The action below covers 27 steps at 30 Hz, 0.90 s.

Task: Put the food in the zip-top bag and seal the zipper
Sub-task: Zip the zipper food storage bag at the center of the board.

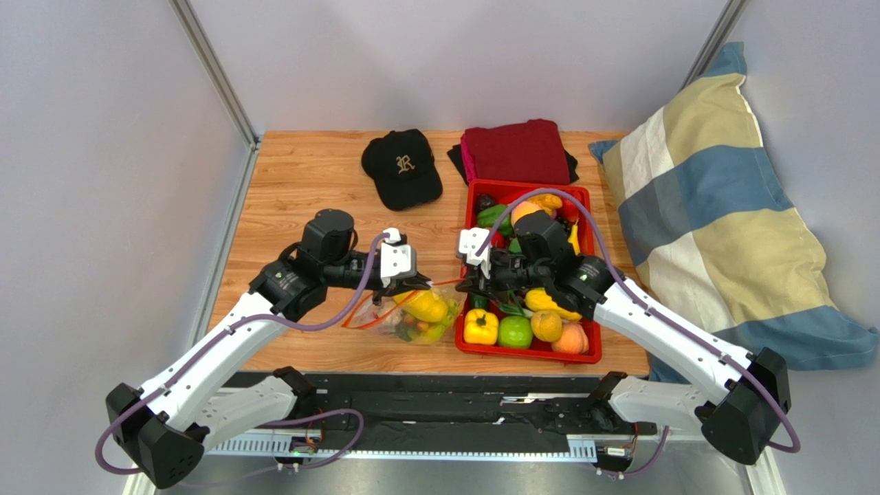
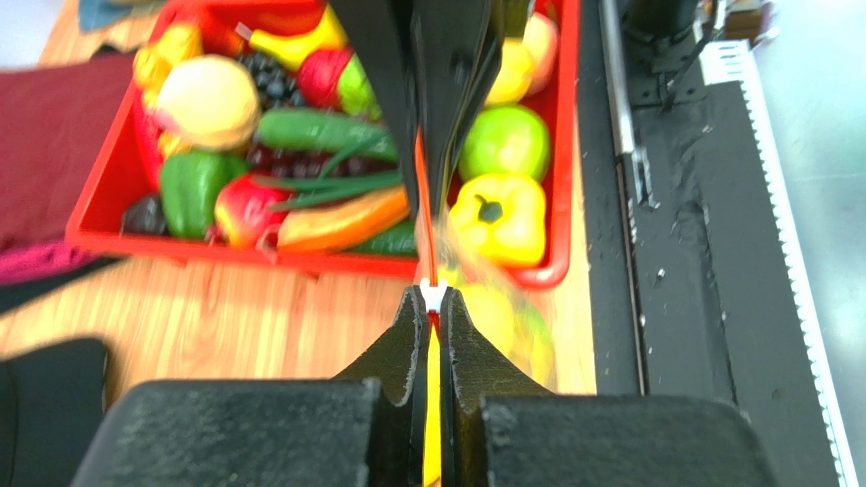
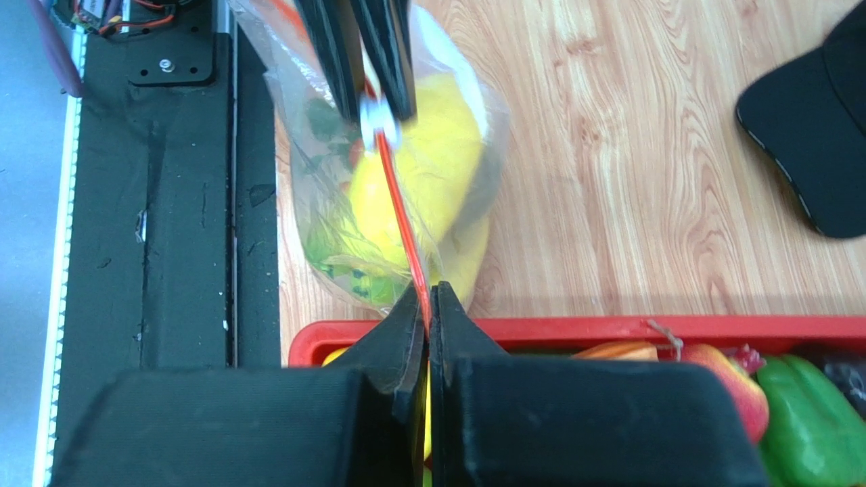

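Note:
The clear zip-top bag (image 1: 401,322) hangs just above the table left of the red tray. It holds a yellow fruit (image 3: 432,167) and green pieces (image 3: 346,259). The orange-red zipper (image 3: 398,218) is stretched taut between my two grippers. My left gripper (image 2: 432,300) is shut on the zipper at its white slider (image 2: 432,294). My right gripper (image 3: 428,296) is shut on the zipper's other end, over the tray's edge. In the top view the left gripper (image 1: 416,281) and right gripper (image 1: 467,281) face each other, a short gap apart.
The red tray (image 1: 532,356) at right holds several toy fruits and vegetables, among them a yellow pepper (image 1: 480,327) and a green apple (image 1: 514,331). A black cap (image 1: 401,165) and a dark red cloth (image 1: 520,150) lie at the back. A striped pillow (image 1: 713,206) lies at the right.

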Tool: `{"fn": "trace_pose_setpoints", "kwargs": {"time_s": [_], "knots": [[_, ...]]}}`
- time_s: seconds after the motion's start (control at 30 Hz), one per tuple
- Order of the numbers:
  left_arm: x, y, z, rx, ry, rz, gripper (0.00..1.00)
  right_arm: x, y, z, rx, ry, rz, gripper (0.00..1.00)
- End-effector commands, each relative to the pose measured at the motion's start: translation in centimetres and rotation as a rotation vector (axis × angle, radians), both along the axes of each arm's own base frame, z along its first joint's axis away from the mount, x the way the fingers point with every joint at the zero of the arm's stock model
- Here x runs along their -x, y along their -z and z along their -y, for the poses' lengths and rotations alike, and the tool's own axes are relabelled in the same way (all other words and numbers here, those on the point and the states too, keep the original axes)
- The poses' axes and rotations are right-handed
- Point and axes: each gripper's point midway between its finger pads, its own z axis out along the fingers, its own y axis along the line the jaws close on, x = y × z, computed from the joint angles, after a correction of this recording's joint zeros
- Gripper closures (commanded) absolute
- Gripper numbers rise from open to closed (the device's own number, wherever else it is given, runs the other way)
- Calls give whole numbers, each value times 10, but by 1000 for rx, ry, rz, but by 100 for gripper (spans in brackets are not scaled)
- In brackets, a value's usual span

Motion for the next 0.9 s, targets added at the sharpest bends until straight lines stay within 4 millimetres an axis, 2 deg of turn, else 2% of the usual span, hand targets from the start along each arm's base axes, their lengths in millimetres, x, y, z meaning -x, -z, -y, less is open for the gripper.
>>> {"fn": "trace_pose_setpoints", "kwargs": {"time_s": [0.0, 0.2, 0.43, 0.67, 0.77, 0.87], "knots": [[0, 11, -30, -61, -56, -13, 100, -20, -14, 15, -35, 112, 42, 100], [1, 20, -67, -134, -138, -17, 100, -32, -10, 27, -37, 194, 15, 100], [19, 34, -118, -273, -239, -30, 100, -40, -5, 34, -33, 261, -12, 100], [28, 47, -170, -440, -420, 7, 100, -48, -2, 38, -31, 306, -14, 100], [35, 54, -189, -515, -473, 42, 100, -52, -3, 39, -34, 313, -12, 100], [37, 52, -198, -526, -522, 81, 100, -52, -5, 33, -49, 294, -17, 100]]}}
